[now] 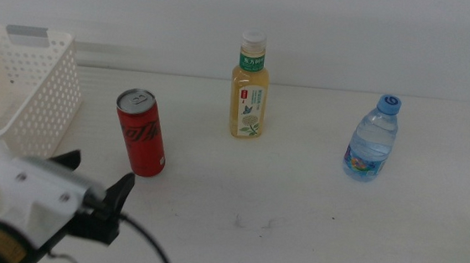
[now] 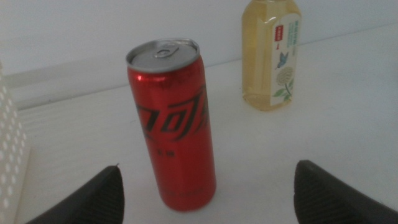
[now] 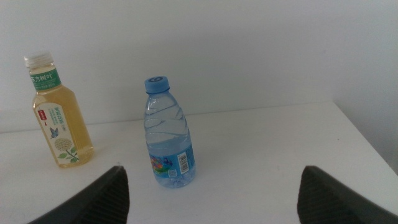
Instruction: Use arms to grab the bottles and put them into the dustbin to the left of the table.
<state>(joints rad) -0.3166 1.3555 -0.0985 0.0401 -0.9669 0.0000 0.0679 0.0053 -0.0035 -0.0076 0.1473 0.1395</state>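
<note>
On the tabletop (image 1: 312,222), the cola can (image 1: 141,132) is standing upright just right of the dustbin (image 1: 21,89), the left hand (image 1: 110,208) hovering near it. From the left wrist, its jaws are gaping wide before the can. From the right wrist, the right hand (image 3: 211,199) is spreading open toward the water bottle (image 3: 168,132), with the tea bottle (image 3: 59,112) beyond.

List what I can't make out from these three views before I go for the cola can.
- Dustbin: middle view's left edge cuts it off; its inside floor is hidden by its own wall.
- Right gripper: out of the middle view, so where it sits over the table is unknown.
- Left gripper: middle view shows both dark jaws, one behind the other.
- Tea bottle: left wrist view crops its cap.
- Cola can, water bottle: label print too small.
</note>
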